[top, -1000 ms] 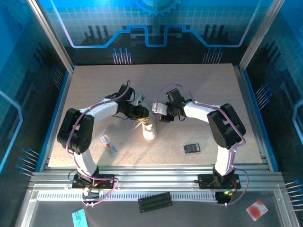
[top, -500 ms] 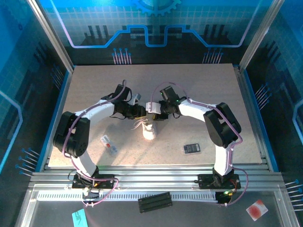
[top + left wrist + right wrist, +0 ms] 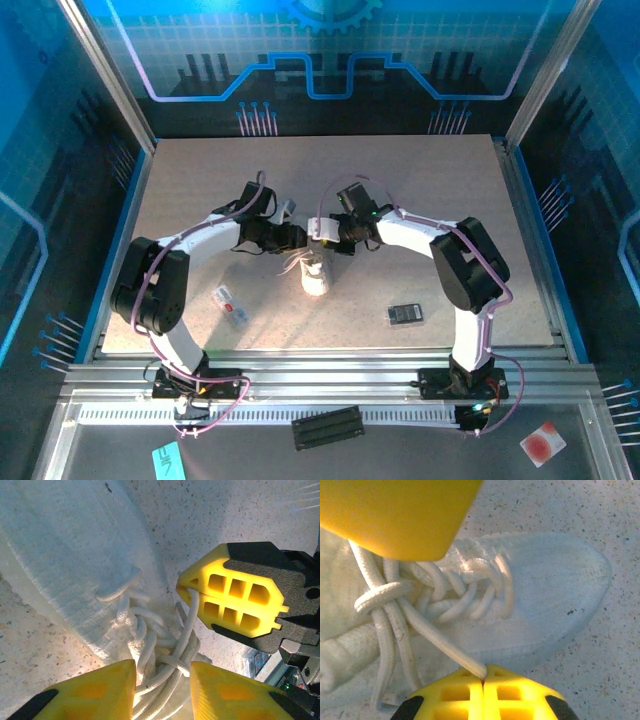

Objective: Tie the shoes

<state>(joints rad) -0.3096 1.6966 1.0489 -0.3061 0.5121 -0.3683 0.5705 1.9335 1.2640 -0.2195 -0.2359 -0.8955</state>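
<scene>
The small white knit sneaker (image 3: pixel 314 278) lies just below both arms in the top view. The right gripper (image 3: pixel 483 677) pinches its thin lace (image 3: pixel 435 640); whether the left gripper (image 3: pixel 162 672) holds anything is unclear.

Blue light tinted the enclosure walls (image 3: pixel 60 200); the tabletop (image 3: pixel 200 180) was unevenly lit. Close up, glare bleached the sneaker (image 3: pixel 545 580); nearest edges blurred.

No letter or number can be read anywhere. At the lower left of the top view, a small white tag (image 3: pixel 230 305) on the worktop (image 3: pixel 450 200) carries red marks, too small to read. A black rectangle (image 3: pixel 405 314) at the lower right has a pale patch that is also illegible. A green card (image 3: pixel 168 462) at the bottom edge bears a dark scribble, and a white card (image 3: pixel 543 443) a red spot. The back wall (image 3: pixel 200 40) shows a gear symbol (image 3: pixel 330 10).
</scene>
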